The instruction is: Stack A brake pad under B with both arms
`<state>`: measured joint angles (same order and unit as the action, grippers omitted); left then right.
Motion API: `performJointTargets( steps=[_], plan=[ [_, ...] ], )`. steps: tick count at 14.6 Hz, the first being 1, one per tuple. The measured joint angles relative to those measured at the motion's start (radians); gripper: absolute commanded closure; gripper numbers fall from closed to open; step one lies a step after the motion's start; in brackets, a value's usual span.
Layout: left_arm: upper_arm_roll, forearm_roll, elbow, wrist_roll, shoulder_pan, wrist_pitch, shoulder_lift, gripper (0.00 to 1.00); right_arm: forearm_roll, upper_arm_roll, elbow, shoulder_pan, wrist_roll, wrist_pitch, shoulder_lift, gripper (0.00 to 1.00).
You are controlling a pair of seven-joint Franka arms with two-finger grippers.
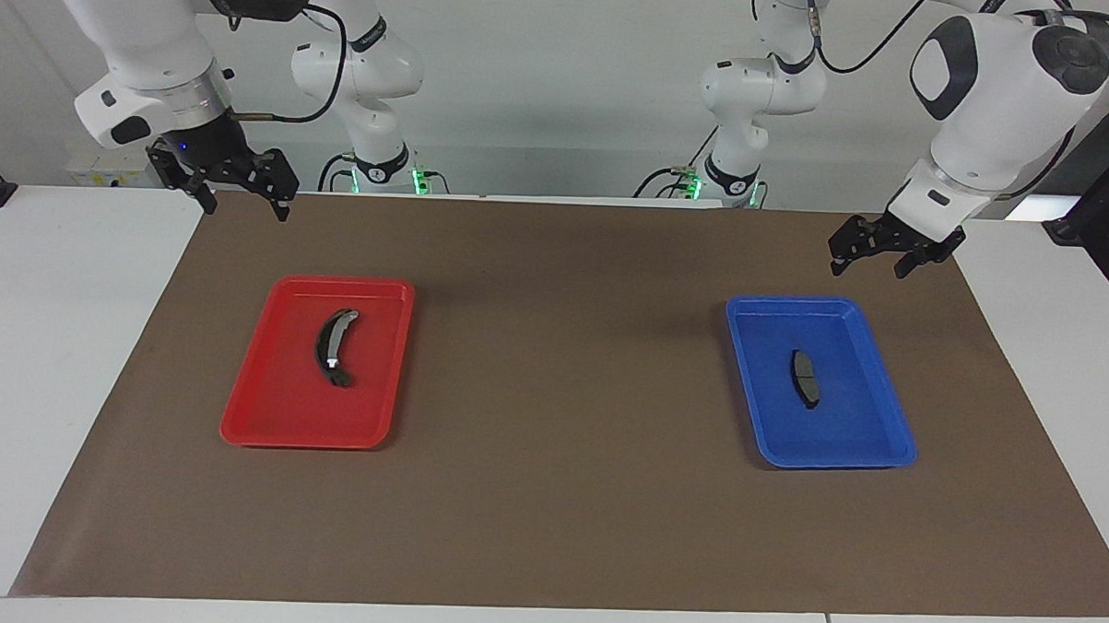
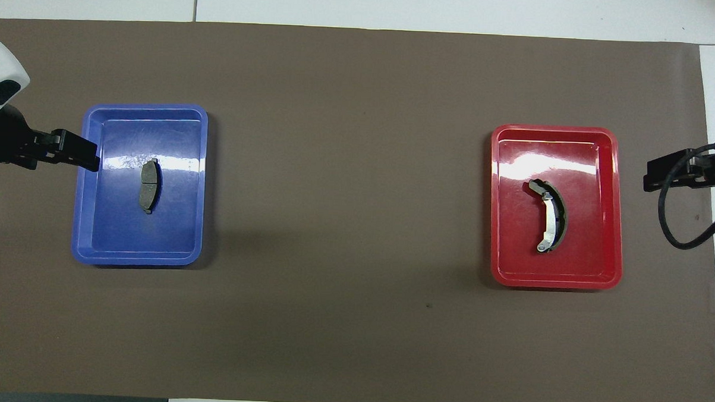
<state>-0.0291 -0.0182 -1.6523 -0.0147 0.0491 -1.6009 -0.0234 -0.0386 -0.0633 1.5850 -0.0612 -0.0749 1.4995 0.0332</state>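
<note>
The short stubby grey A brake pad [image 1: 804,377] lies in the blue tray [image 1: 868,452]; the overhead view shows the pad [image 2: 149,185] in the middle of that tray [image 2: 141,253]. The long crescent pad B [image 1: 334,347] with a pale silvery strip lies in the red tray [image 1: 265,421]; the overhead view shows it [image 2: 550,215] in that tray [image 2: 611,269] too. My left gripper [image 1: 870,265] [image 2: 91,156] is raised, open and empty, over the mat at the blue tray's edge. My right gripper [image 1: 244,207] [image 2: 648,175] is raised, open and empty, over the mat's edge by the red tray.
A brown mat [image 1: 552,394] [image 2: 345,224] covers the white table. The two trays stand well apart on it, the blue one toward the left arm's end and the red one toward the right arm's end, with bare mat between them.
</note>
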Motion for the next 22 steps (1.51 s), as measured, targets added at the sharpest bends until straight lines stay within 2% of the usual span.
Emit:
performJointTargets(
  steps=[20, 22],
  plan=[
    [0.0, 0.0, -0.002, 0.0, 0.0, -0.022, 0.0, 0.01, 0.0, -0.001, 0.003, 0.002, 0.0, 0.0, 0.0, 0.01],
    [0.0, 0.0, -0.019, 0.0, 0.0, -0.056, 0.003, 0.01, 0.0, -0.002, 0.003, 0.002, 0.0, 0.0, 0.0, 0.01]
  ],
)
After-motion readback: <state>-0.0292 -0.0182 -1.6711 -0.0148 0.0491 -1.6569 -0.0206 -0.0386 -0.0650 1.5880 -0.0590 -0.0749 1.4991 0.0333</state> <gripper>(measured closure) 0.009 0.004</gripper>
